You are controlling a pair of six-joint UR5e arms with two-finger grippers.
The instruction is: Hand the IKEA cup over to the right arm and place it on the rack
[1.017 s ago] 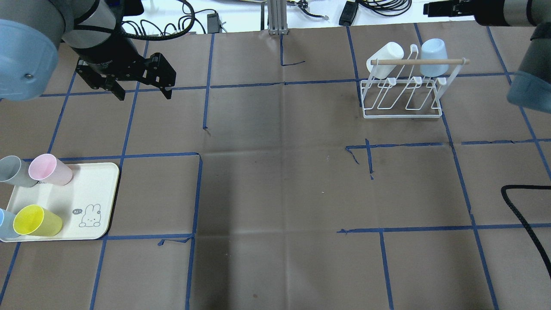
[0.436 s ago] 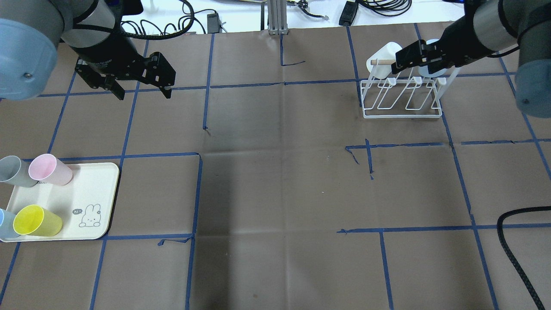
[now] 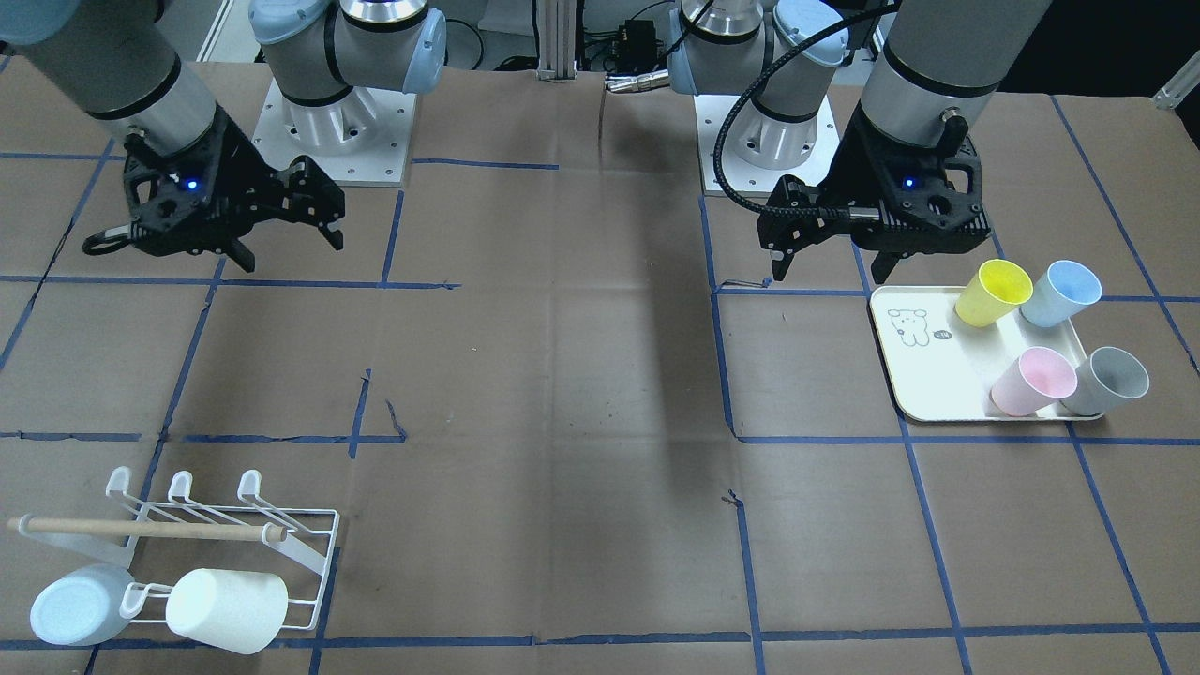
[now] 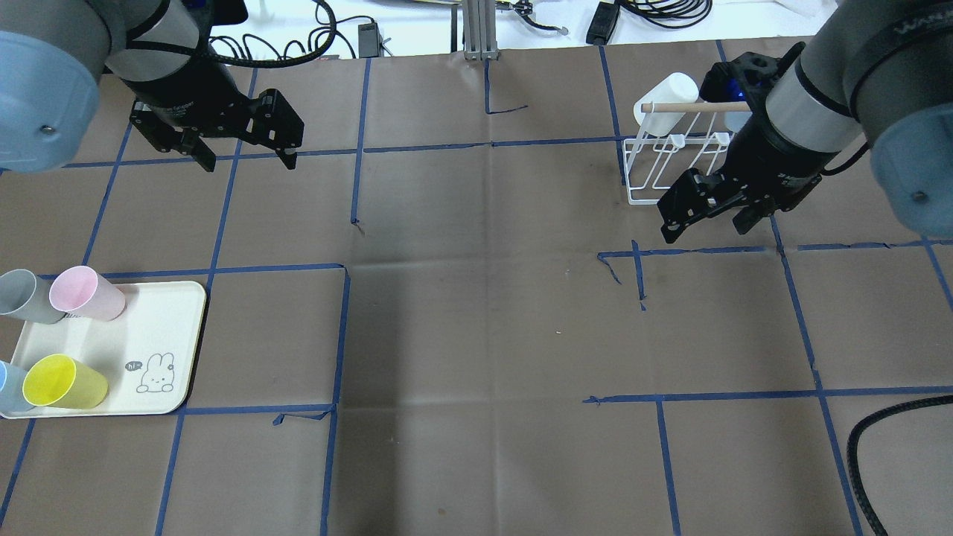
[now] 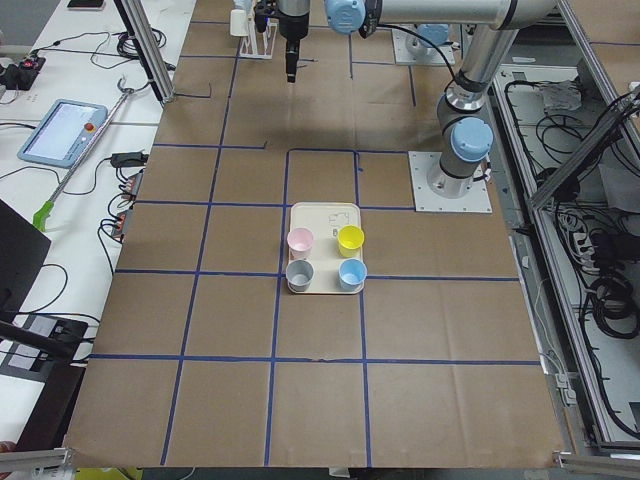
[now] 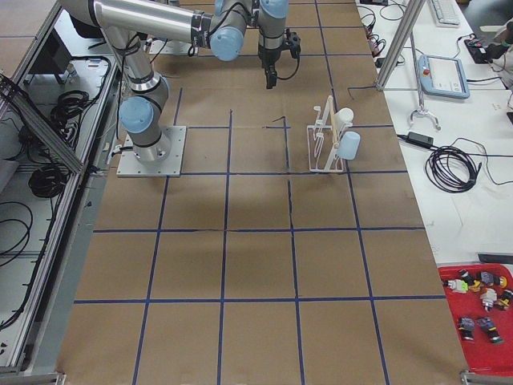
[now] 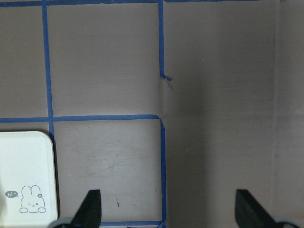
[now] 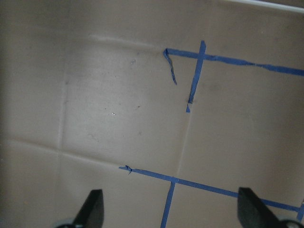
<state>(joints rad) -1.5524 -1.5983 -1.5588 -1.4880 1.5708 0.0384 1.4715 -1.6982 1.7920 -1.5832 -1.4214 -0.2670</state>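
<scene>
At the table's left edge, we found the pink cup [image 4: 85,292] and three other IKEA cups [image 4: 63,381] upright on the tray [image 4: 156,320], none grasped, while our left gripper [image 4: 249,164] hung spread wide and empty beyond them, seemingly poised to fetch one. Farther right, our right gripper [image 4: 705,231], likely awaiting the hand-over, hovered equally wide and empty in front of the rack [image 4: 666,160], which carried a white cup [image 4: 670,93].
</scene>
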